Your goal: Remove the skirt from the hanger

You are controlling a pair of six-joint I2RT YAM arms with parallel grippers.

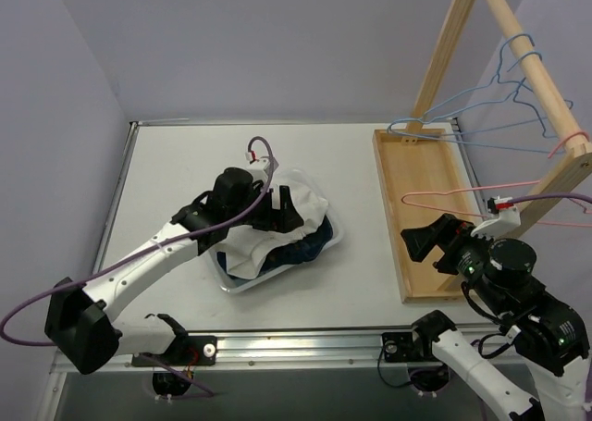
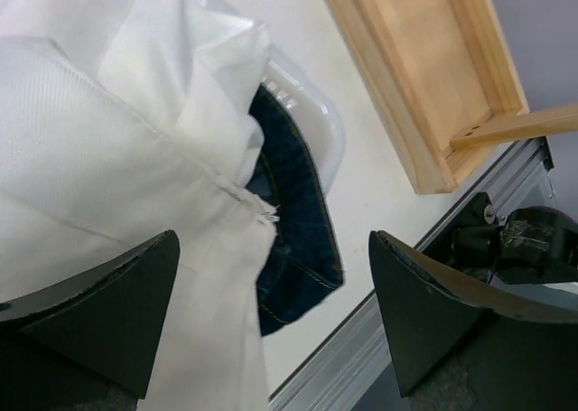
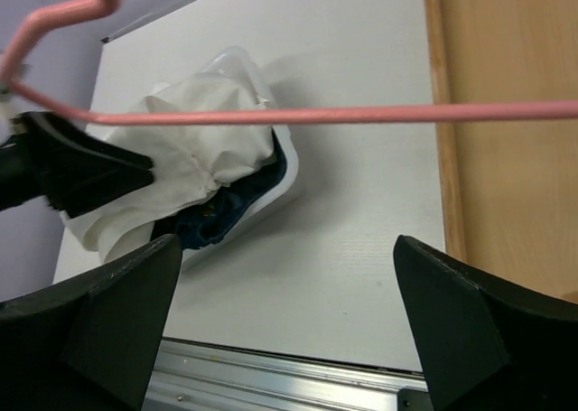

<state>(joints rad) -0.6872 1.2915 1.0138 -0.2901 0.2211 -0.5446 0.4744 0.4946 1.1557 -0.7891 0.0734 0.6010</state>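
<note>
Locating the skirt: we find the white skirt (image 1: 310,206) off the hanger, bunched in a clear plastic bin (image 1: 337,238) near the middle of the table (image 1: 176,162).
Under the skirt: a dark blue denim garment (image 1: 313,241) pokes out at the bin's near right side, and the skirt's hem drapes over it.
Left gripper: the left gripper (image 1: 280,210) hovers right over the skirt with its fingers spread wide. In the left wrist view the white cloth and the denim show in the gap between them, and nothing is pinched. We cannot tell whether the tips brush the fabric.
Hanger: the pink hanger (image 1: 462,191) hangs by its hook from the rail of the wooden rack (image 1: 527,32), well apart from the bin. The right wrist view shows its thin wire crossing above the table.
Right gripper: the right gripper (image 1: 435,247) sits just below the hanger's wire, over the rack's wooden base (image 1: 416,180), with its fingers spread fully and gripping nothing.
Further out: two blue hangers (image 1: 518,88) hang higher along the same rail.
</note>
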